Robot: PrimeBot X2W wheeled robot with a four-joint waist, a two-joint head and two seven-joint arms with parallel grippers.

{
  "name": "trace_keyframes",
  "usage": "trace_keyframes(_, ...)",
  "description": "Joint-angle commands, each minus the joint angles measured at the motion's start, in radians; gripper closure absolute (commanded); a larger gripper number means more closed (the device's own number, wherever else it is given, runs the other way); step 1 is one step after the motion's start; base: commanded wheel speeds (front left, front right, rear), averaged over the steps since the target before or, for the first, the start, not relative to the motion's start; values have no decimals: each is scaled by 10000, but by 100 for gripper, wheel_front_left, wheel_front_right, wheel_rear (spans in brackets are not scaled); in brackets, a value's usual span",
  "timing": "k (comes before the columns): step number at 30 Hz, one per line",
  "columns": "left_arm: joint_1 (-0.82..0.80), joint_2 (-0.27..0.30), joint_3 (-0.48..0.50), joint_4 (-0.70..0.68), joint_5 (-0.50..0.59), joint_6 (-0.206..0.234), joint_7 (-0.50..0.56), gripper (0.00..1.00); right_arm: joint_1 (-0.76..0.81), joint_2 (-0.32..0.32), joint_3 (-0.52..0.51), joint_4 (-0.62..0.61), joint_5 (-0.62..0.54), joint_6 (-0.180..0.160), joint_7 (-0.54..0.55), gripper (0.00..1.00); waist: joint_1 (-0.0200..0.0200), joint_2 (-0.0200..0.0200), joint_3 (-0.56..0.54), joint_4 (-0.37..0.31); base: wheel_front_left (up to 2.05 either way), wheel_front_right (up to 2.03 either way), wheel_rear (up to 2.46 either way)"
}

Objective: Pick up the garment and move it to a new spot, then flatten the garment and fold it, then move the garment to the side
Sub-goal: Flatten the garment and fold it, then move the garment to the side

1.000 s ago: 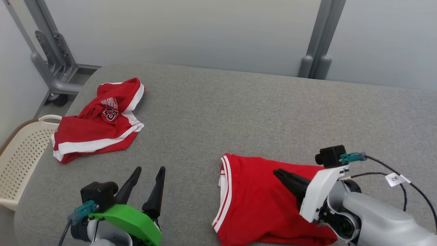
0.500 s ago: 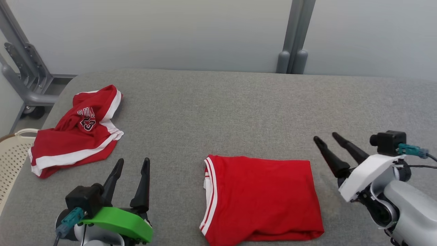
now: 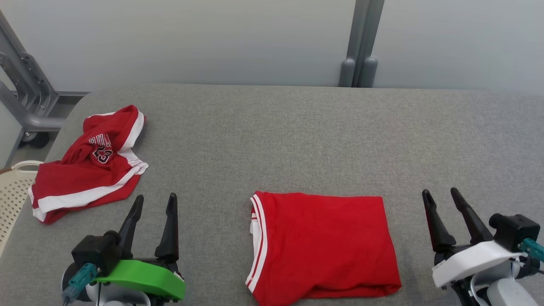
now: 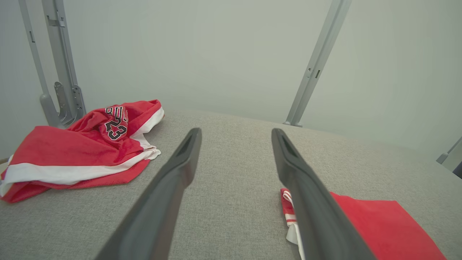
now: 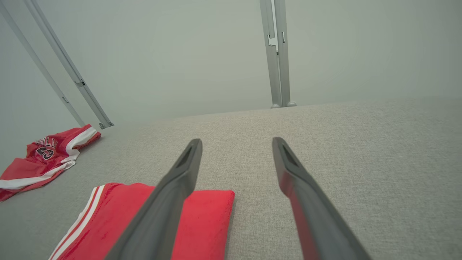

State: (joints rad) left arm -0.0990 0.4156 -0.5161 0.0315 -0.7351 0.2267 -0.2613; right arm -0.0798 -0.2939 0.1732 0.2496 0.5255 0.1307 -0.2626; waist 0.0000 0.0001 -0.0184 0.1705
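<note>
The folded garment [image 3: 323,242] lay flat on the grey worktop [image 3: 297,136] near its front edge, between the two end effectors and touching neither. The left end effector [image 3: 155,199] and the right end effector [image 3: 440,192] both stood spread wide and empty, pointing away from the robot. A crumpled red-and-white cloth [image 3: 89,170] lay well apart at the worktop's left end, beside a basket [image 3: 12,195].

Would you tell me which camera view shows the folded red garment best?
The head view: the folded garment lies whole, uncovered. The left wrist view shows one end, partly behind the left claw; the right wrist view shows another part behind the right claw.
</note>
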Motion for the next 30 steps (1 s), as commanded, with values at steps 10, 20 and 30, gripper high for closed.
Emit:
trace_keyframes(10,269,-357,373,204,479,-341,-51,0,714,905,-559,-230,-780,1,414,0,0,-1,27,115,0,0,0)
trace_keyframes(20,152,-537,439,456,634,-562,-52,0,-291,887,16,1171,501,3,2090,0,0,-1,58,317,0,0,0)
trace_keyframes(30,122,-565,398,606,629,-636,-43,0,-751,972,433,2553,1579,1,2368,0,0,-1,47,711,0,0,0)
